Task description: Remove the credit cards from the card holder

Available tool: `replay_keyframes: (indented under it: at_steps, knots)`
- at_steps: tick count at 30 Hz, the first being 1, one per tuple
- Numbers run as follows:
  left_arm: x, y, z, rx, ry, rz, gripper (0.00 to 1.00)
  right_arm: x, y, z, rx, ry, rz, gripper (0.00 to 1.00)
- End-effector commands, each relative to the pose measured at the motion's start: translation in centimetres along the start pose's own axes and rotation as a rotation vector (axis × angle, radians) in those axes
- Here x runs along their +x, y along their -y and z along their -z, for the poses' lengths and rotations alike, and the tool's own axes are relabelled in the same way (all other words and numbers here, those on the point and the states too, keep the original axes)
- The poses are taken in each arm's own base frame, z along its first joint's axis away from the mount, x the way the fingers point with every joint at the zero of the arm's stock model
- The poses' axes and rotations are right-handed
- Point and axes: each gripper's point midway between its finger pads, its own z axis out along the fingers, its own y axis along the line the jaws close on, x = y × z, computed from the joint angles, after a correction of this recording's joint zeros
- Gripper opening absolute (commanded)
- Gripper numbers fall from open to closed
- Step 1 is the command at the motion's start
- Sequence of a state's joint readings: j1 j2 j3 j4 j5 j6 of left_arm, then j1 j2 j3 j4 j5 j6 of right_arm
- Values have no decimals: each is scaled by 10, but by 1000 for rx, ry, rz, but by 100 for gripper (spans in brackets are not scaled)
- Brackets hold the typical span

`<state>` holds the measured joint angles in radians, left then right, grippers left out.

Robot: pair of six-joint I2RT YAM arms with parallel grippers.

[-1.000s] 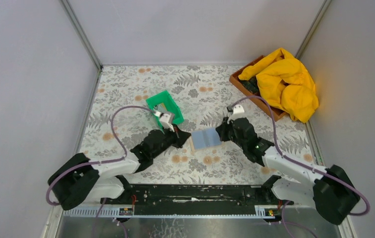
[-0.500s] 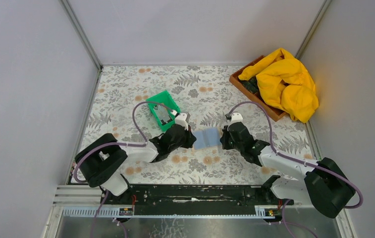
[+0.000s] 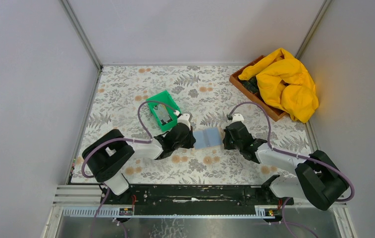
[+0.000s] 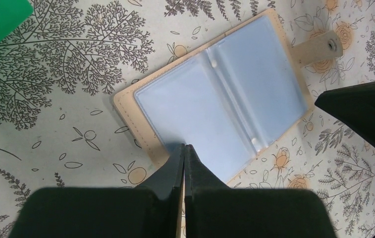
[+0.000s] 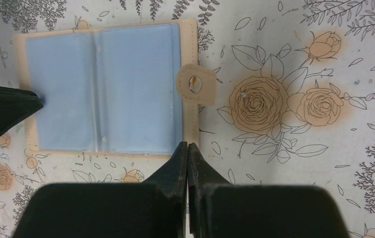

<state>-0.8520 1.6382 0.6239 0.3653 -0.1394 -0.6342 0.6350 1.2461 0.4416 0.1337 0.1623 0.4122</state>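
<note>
The card holder [image 3: 207, 138] lies open and flat on the flowered table, blue-grey lining up, its tab [image 5: 195, 84] sticking out on the right. In the two clear panels [image 4: 215, 99] no credit cards show. My left gripper [image 4: 184, 147] is shut, and its tips rest on the lining at the holder's left end. My right gripper [image 5: 187, 145] is shut too, with its tips at the tan border of the right end [image 5: 191, 124], below the tab. Neither holds anything.
A green bin [image 3: 171, 100] stands just behind the left gripper, with something small and pale inside that I cannot identify. A wooden tray [image 3: 239, 82] with a yellow cloth [image 3: 284, 84] fills the back right corner. Grey walls close in both sides.
Both arms have lowered their grippers close to the table. The left gripper came down onto the holder's end. The holder has barely moved.
</note>
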Motion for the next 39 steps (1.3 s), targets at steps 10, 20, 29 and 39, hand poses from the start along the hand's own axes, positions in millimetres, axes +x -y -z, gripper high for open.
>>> replay_keyframes:
  at_steps: [10, 20, 29, 39]
  knots:
    - [-1, -2, -5, -27, -6, -5, 0, 2, -11, -16, -55, -26, 0, 0]
    - [-1, -3, -6, -29, -13, 0, 0, -3, -42, -12, -216, -26, -29, 0]
    - [0, -3, -7, -26, -21, 1, 0, -1, -51, -18, -250, -60, -43, 0]
    - [0, -4, -7, -25, -27, 3, 0, -16, -75, -32, -318, -79, -63, 0]
